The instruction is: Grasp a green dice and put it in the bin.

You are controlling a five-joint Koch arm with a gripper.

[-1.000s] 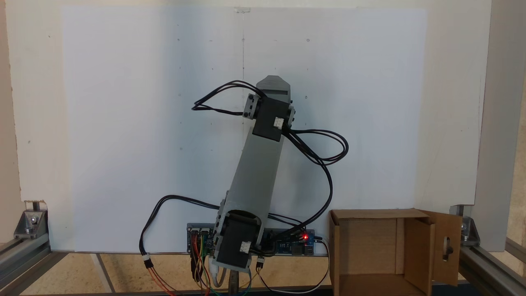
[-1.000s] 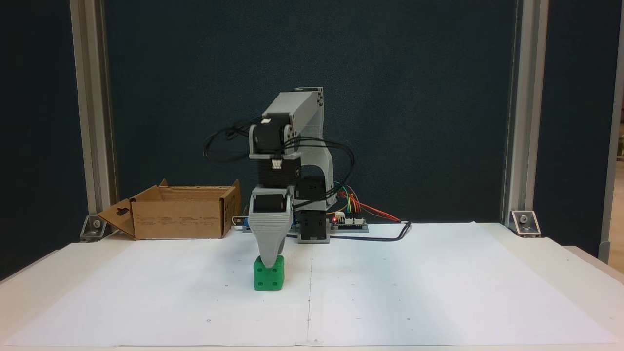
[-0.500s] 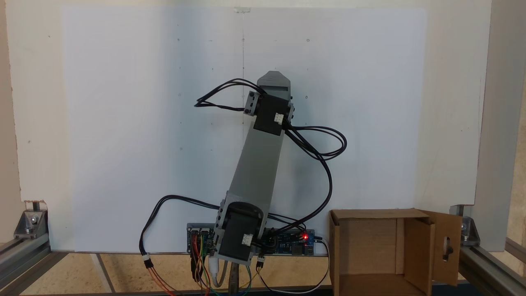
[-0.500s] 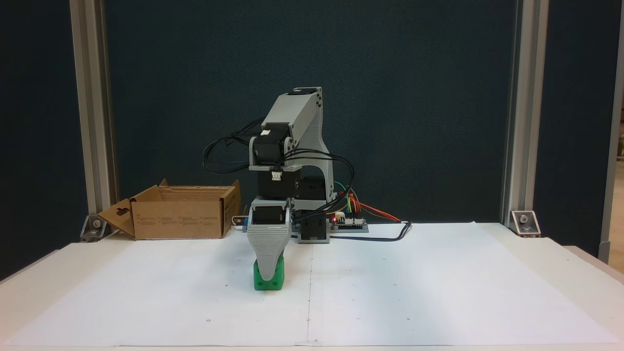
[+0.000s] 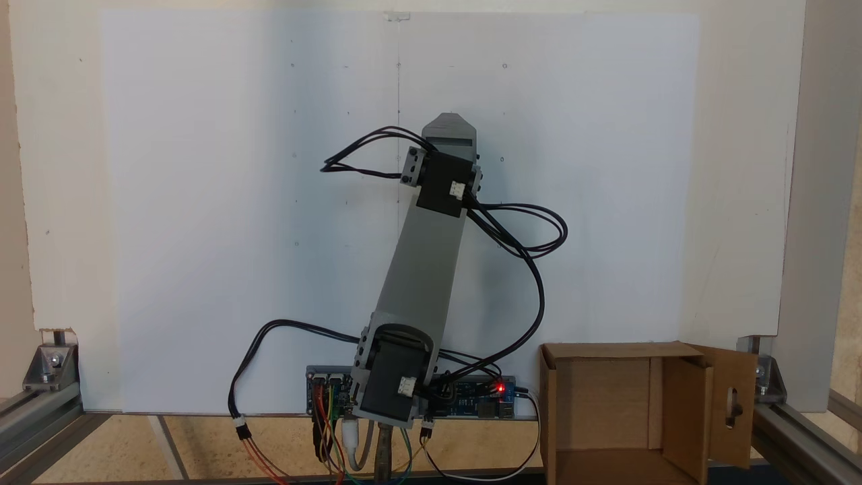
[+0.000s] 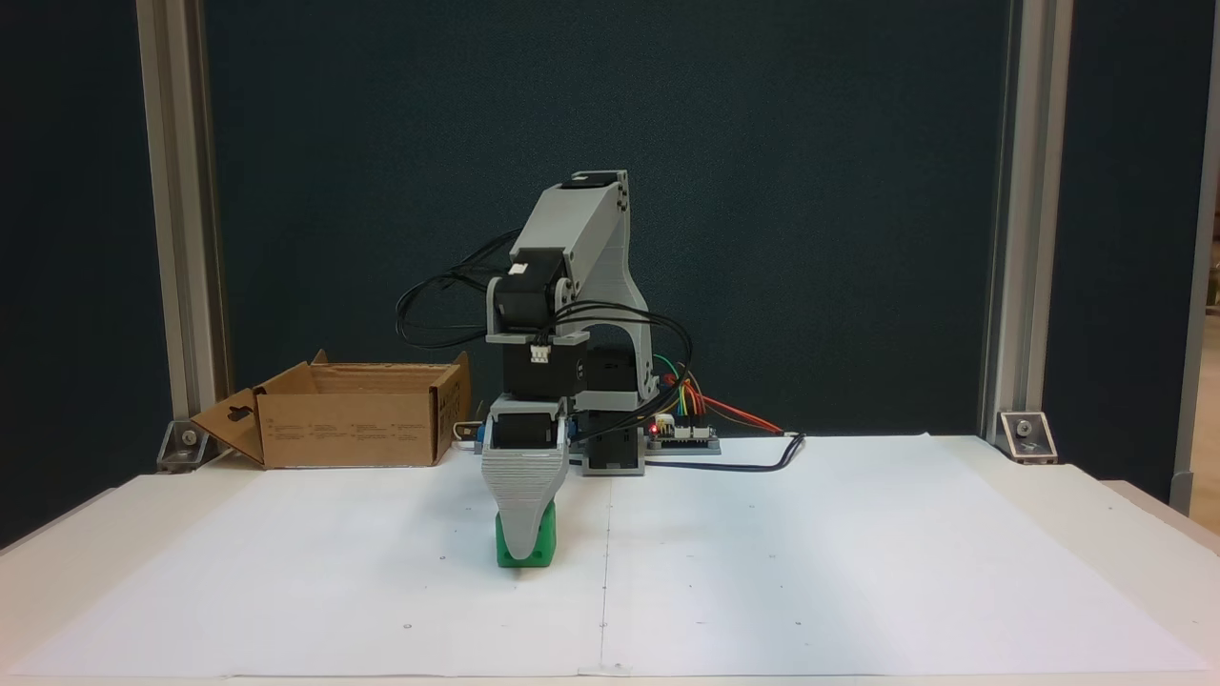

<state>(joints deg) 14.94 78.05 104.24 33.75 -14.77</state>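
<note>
The green dice (image 6: 547,539) rests on the white paper, just left of centre in the front fixed view. My gripper (image 6: 522,551) points straight down over it. Its grey front jaw covers the middle of the dice's facing side, with the tip near the paper. The other jaw sits behind it and is hidden, but the jaws stand part open. From above, the arm (image 5: 424,269) stretches out over the paper and hides the dice. The bin (image 6: 353,429), an open cardboard box, stands at the back left, well away from the gripper, and appears lower right from above (image 5: 599,397).
The bin's side flap (image 5: 731,404) with a keyhole cutout sticks outward. A controller board with coloured wires (image 6: 681,433) lies beside the arm base. Black cables (image 5: 532,249) loop off the arm. Aluminium frame posts (image 6: 1010,238) stand at the table's back corners.
The gripper has come down over the dice, from its top edge to near the paper, and the arm has reached slightly further out. The dice has stayed in place.
</note>
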